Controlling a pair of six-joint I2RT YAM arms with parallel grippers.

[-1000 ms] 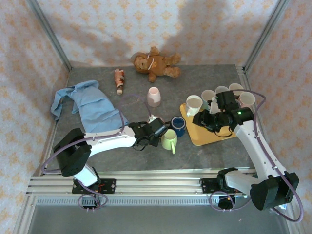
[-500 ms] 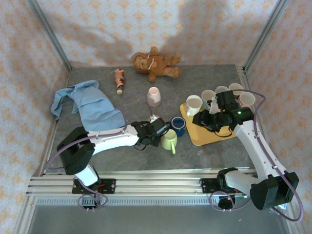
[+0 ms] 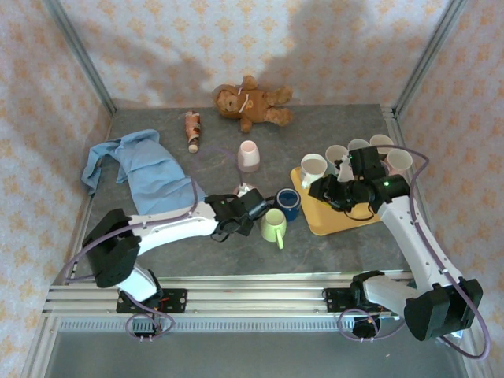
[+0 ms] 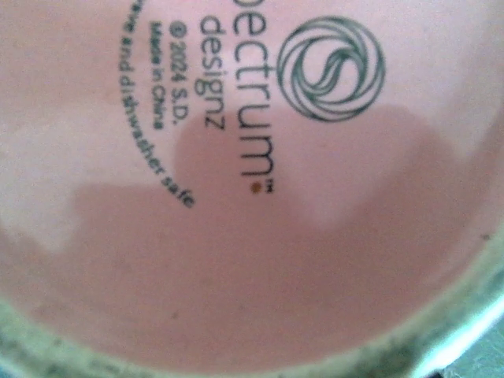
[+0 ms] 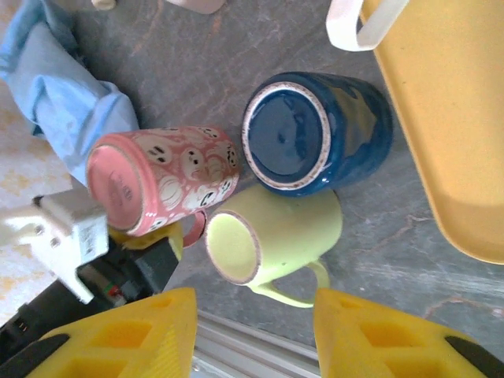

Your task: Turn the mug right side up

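The left claw sits at the handle side of the pink smiley-face mug, which is upside down with its printed base right in front of the claw. Whether the claw is clamped on it cannot be told. A green mug and a blue mug rest just beside. The right claw, fingers apart and empty, faces all three.

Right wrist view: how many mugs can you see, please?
3 whole: pink smiley-face mug at left, dark blue mug centre, light green mug below it; a white handle at top suggests another.
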